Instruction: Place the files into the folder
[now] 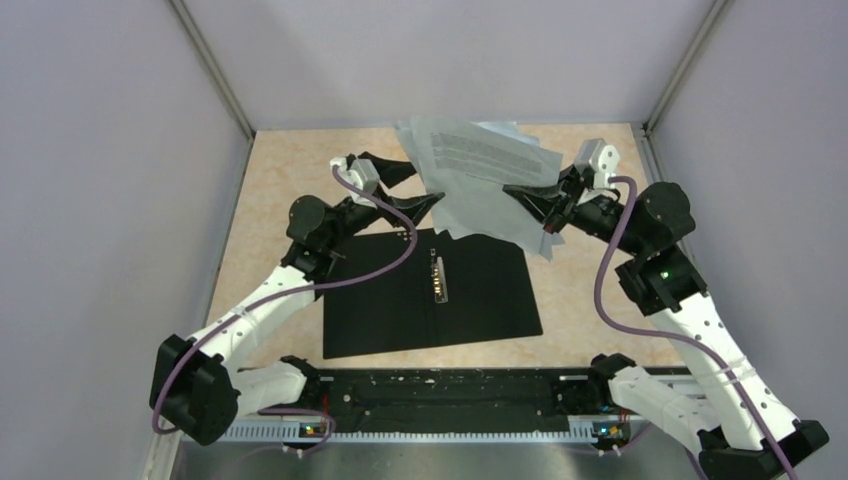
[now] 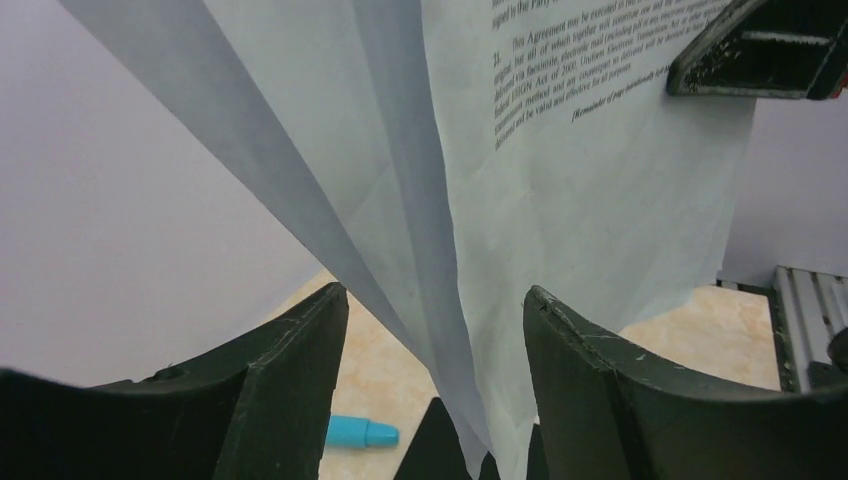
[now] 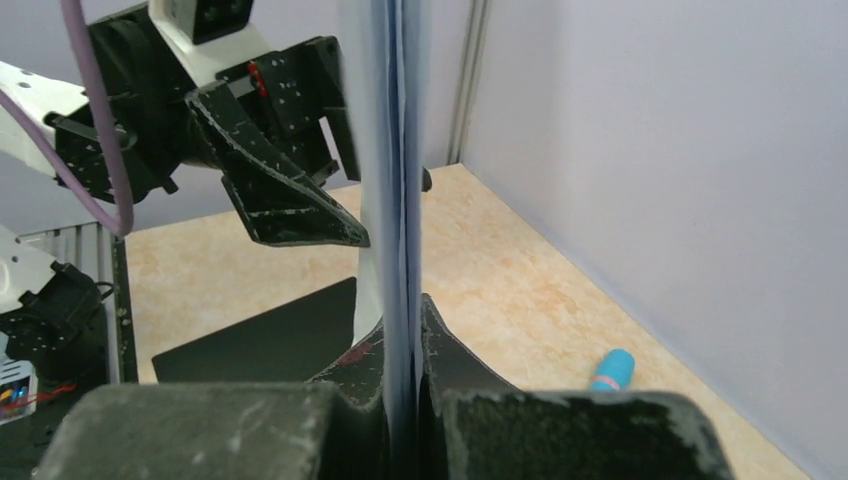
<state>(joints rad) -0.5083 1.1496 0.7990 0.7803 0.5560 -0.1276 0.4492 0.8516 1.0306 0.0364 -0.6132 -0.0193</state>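
Observation:
The files (image 1: 480, 170), white printed sheets, hang rumpled in the air above the back of the table. My right gripper (image 1: 530, 200) is shut on their right edge; in the right wrist view the sheets (image 3: 395, 150) stand edge-on, clamped between its jaws (image 3: 403, 310). My left gripper (image 1: 415, 188) is open at the sheets' left edge. In the left wrist view the paper (image 2: 560, 200) hangs loose between its spread jaws (image 2: 435, 292). The folder (image 1: 480, 300) lies open below, black inside up, with its metal clip (image 1: 438, 277) along the spine.
A blue pen-like stick (image 3: 612, 370) lies on the beige tabletop by the back wall; it also shows in the left wrist view (image 2: 360, 432). Grey walls close in on three sides. A black rail (image 1: 450, 400) runs along the near edge.

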